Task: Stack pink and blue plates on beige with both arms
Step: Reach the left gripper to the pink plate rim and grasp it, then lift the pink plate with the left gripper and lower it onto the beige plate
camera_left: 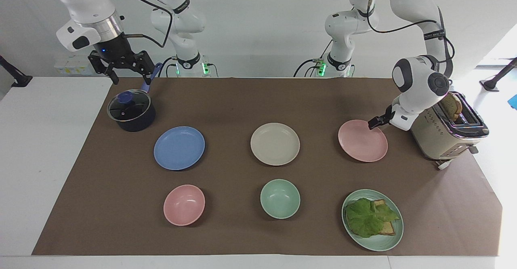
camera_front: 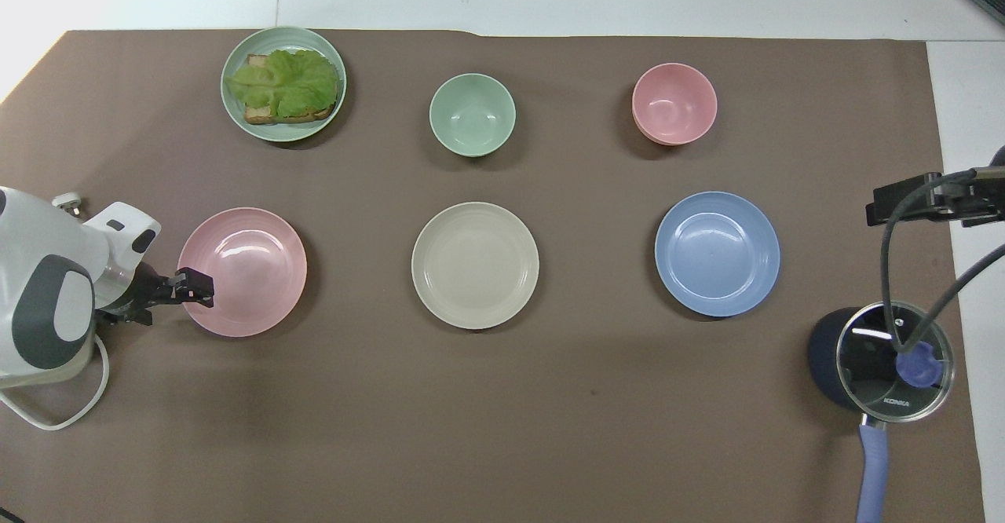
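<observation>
Left gripper (camera_left: 373, 122), open and empty, hovers at the pink plate (camera_left: 362, 140) rim; right gripper (camera_left: 121, 65) waits open above the pot (camera_left: 131, 111). Blue plate (camera_left: 179, 148) and beige plate (camera_left: 275, 143) lie apart; nothing is stacked yet.

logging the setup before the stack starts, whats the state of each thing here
pink plate: flat on the mat, empty, left tool over its rim
blue plate: flat, empty
beige plate: flat, nothing stacked on it
left tool: open
right tool: open, waiting over the pot
pot: lid on
toaster: toast sticking up from its slot
green plate: holds lettuce and toast
pink bowl: upright, empty
green bowl: upright, empty
</observation>
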